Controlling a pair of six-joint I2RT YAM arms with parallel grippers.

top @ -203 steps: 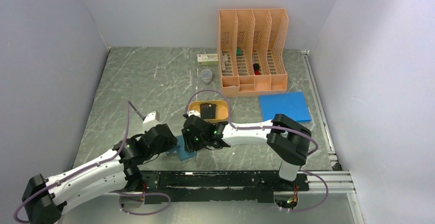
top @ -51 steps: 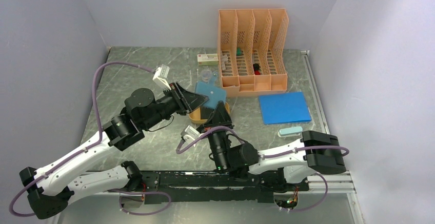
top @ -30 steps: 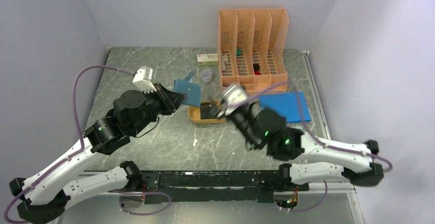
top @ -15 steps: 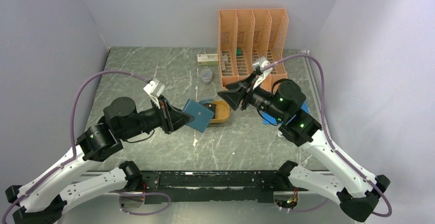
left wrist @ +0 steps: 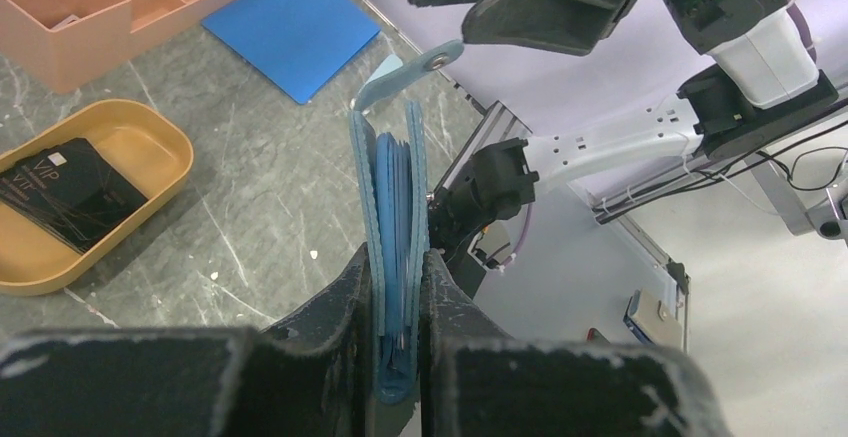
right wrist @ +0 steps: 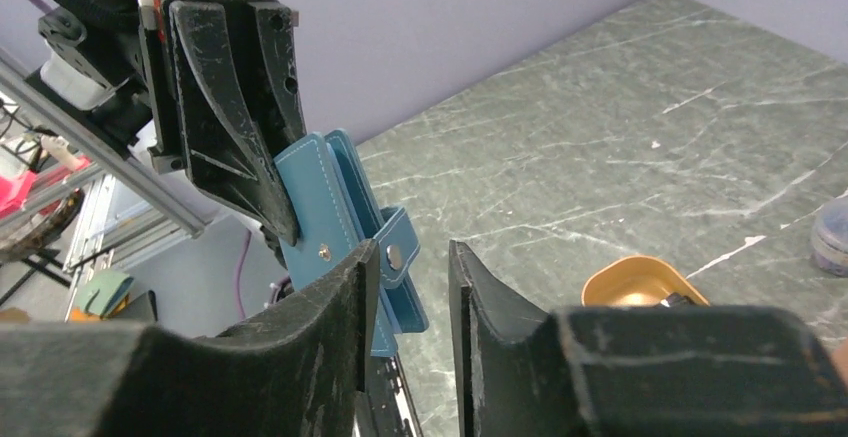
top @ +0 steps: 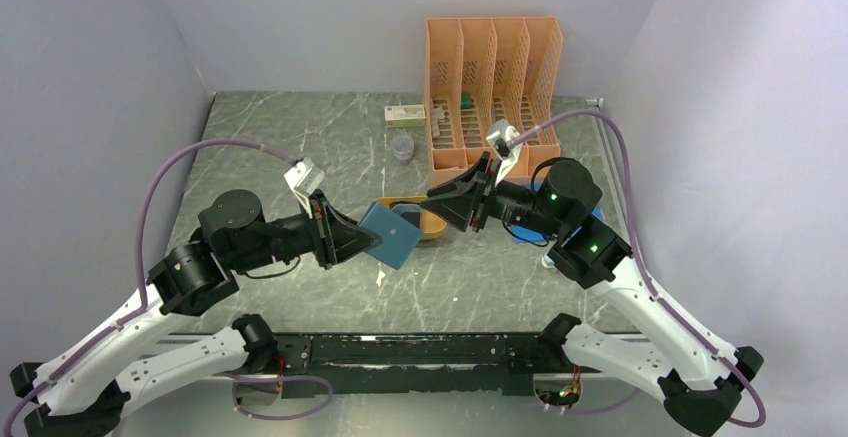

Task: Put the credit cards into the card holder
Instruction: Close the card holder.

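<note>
Your two arms match: white tubular links (top: 115, 329) between chunky black joint housings (top: 238, 215), each trailed by a looping purple cable (top: 205, 145) that runs to a small white camera block (top: 303, 175) just behind the tool. The left gripper (left wrist: 395, 257) and right gripper (right wrist: 412, 257) both end in matte black wedge-shaped fingers (right wrist: 325, 307), scuffed pale along their edges (green status lights (top: 546, 195) glow on the right arm's housings, behind its wrist).

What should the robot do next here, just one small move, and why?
Probably close the right gripper on the wallet's snap tab and pull, to spread the covers. The left gripper pinches the wallet shut in the air. The tab sticks out unsnapped, about in line with the right gripper's open jaws. The cards lie in the orange tray.
</note>
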